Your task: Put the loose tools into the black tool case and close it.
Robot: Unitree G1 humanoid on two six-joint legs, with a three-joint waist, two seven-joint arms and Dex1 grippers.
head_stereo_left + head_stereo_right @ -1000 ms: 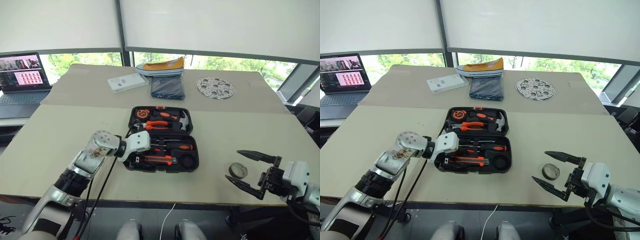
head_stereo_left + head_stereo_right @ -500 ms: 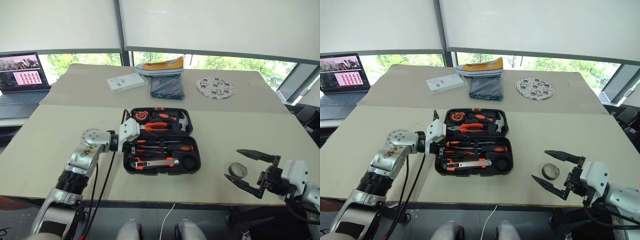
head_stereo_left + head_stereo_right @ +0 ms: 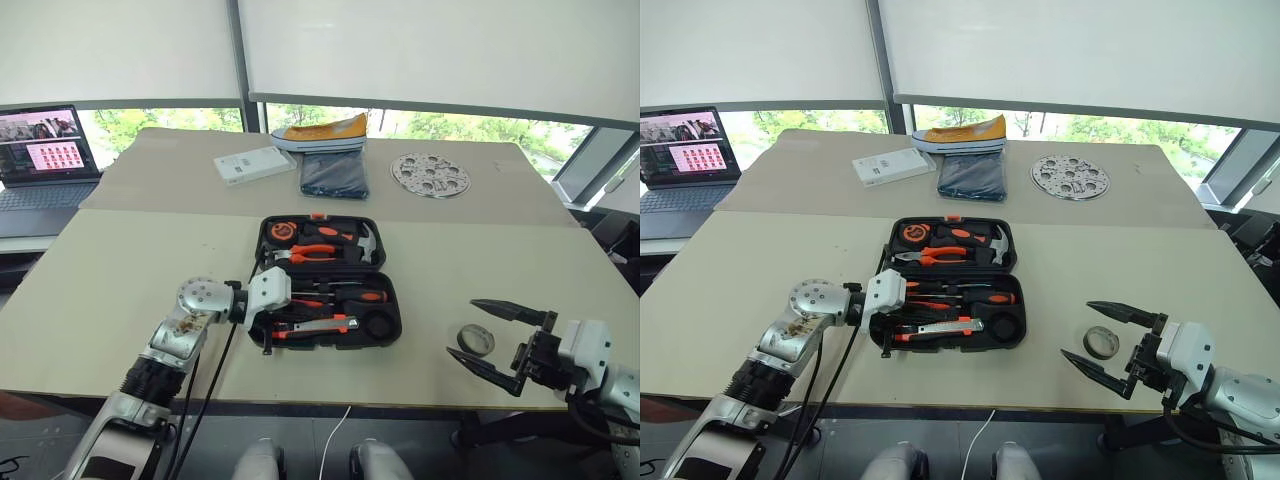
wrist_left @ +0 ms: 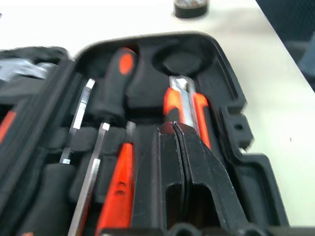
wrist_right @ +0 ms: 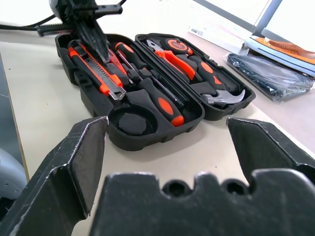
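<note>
The black tool case (image 3: 327, 282) lies wide open in the middle of the desk (image 3: 120, 270). In the near half sit the orange-black utility knife (image 3: 315, 326), a black-and-orange-handled screwdriver (image 3: 345, 296) and a slim orange screwdriver (image 4: 119, 187). A round slot (image 5: 129, 121) at the end of that half has nothing in it. The far half holds the orange-handled pliers (image 3: 313, 253) and the small hammer (image 3: 362, 243).

The left pincer (image 4: 173, 129) has its two black fingers pressed together with nothing between them. Its tip is over the near half of the case, just beside the knife.

The small grey tape roll (image 3: 476, 340) lies on the desk, well apart from the case. The right pincer (image 3: 488, 338) is spread wide near the roll, one finger on each side of it, not touching it
</note>
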